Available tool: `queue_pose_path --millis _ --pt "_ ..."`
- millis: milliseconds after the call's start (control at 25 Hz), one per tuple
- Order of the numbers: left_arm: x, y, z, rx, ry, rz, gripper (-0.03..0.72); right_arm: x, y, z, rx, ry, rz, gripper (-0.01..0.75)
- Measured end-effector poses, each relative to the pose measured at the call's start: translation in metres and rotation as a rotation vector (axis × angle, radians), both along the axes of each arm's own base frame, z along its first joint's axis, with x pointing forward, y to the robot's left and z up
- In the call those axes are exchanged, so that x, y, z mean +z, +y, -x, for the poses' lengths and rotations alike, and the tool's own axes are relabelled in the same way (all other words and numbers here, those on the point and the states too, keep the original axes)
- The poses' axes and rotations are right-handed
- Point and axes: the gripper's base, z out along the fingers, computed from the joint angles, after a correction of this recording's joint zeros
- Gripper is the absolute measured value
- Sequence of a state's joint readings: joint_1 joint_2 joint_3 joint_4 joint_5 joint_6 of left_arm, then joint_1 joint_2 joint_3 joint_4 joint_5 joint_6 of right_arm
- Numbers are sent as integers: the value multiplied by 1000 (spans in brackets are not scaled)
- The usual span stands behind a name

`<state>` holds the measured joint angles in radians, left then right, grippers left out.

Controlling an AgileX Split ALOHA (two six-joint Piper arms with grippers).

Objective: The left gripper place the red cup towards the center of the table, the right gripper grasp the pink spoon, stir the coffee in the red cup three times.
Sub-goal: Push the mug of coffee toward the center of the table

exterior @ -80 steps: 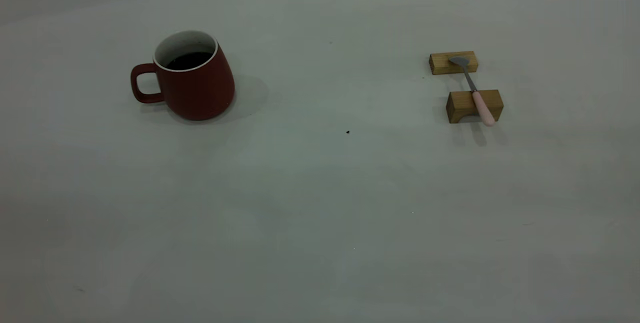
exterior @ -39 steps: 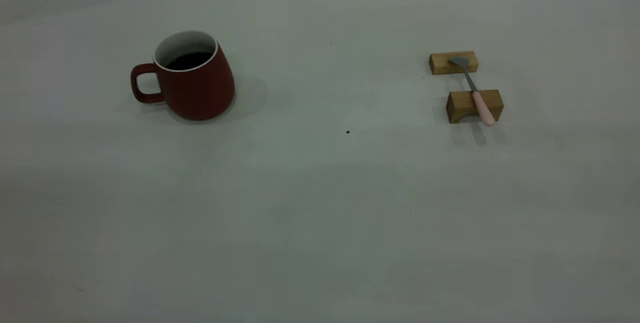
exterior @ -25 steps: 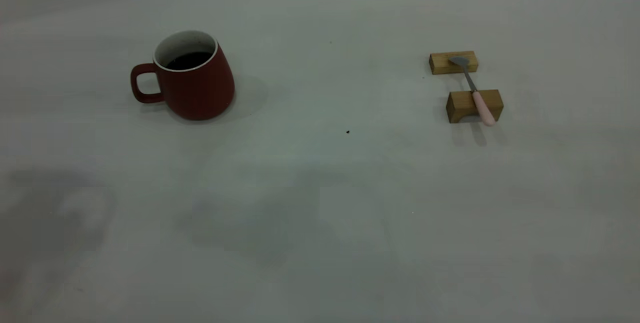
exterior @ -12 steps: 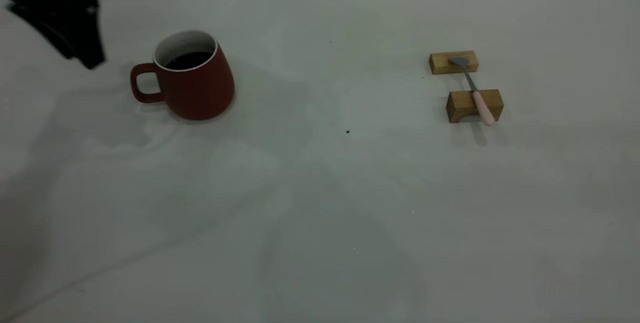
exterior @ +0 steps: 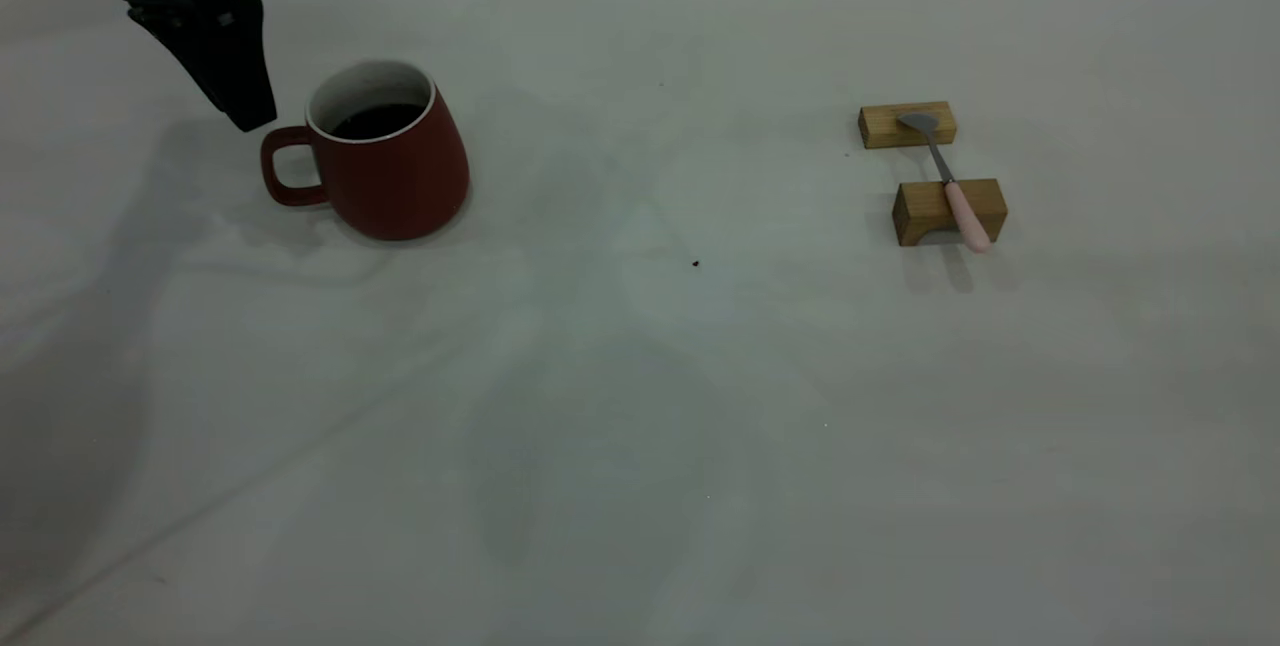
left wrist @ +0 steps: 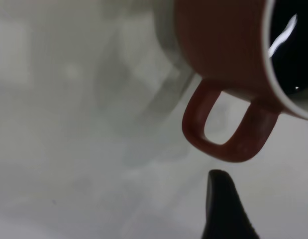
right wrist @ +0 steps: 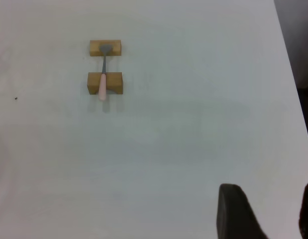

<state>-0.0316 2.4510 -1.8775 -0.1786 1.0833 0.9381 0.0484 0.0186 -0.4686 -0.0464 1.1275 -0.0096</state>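
Left gripper (exterior: 240,106), jaws parted and empty, near red cup (exterior: 390,161) handle; a clumsy nudge could slop coffee (exterior: 378,120).

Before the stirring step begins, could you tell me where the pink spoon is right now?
In the exterior view, the pink spoon lies at the table's right side, bridging two wooden blocks, far from the red cup.

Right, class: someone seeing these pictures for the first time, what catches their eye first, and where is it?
The red cup of dark coffee stands at the table's left, with the black left gripper hanging beside its handle. Over on the right, the pink spoon bridges two wooden blocks.
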Motion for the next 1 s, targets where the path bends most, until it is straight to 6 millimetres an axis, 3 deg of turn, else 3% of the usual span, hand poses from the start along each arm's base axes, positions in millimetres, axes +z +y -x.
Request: queue_pose_path --millis 240,1000 --pt "-3 -6 0 -146 -15 20 482 0 0 0 0 0 0 348" --pt "-51 -25 -3 -407 -68 33 482 0 0 0 0 0 -1 348"
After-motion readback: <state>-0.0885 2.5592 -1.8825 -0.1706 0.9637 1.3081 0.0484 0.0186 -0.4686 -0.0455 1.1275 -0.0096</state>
